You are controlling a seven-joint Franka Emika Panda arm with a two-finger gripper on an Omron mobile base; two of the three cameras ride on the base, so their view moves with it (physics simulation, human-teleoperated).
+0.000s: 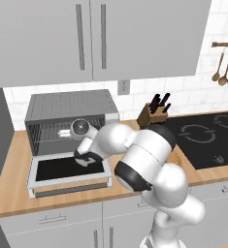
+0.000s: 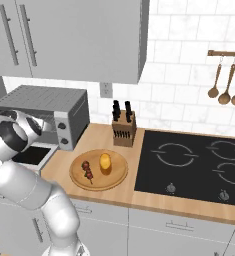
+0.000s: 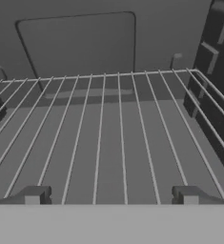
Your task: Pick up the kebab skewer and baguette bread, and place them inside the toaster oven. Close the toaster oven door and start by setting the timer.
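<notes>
Left base view: toaster oven (image 1: 69, 121) sits at 9 o'clock on the counter (image 1: 8, 193), toaster oven door (image 1: 69, 169) dropped flat toward the robot, glass up. Gripper (image 1: 79, 130) sits at the oven mouth just above the door, aimed into the cavity. Jaw gap is hard to read from here.

Right base view: round wooden plate (image 2: 98, 169) at centre, just right of the oven. Kebab skewer (image 2: 87, 170) lies on its left half, long axis running 11 to 5 o'clock. Baguette bread (image 2: 105, 162) lies just right of it, apart from it, long axis near 12 to 6. Knife block (image 2: 124, 129) stands behind the plate at 1 o'clock; cooktop (image 2: 194, 167) is at 3 o'clock.

Hand view: camera looks along the wire rack (image 3: 108, 138) into the oven, with nothing on the rack. Fingertips (image 3: 31, 195) sit far apart at the bottom edge, so the jaws are fully spread and hold nothing.

Judgement: neither food item is loaded yet. The skewer is likely light and thin, stick stiff, chunks lumpy; pinch across a mid chunk, jaws square to the stick. The bread is light, with a crust probably firm but crushable; grip across its short width at the middle. Both may slide on the plate if nudged.
</notes>
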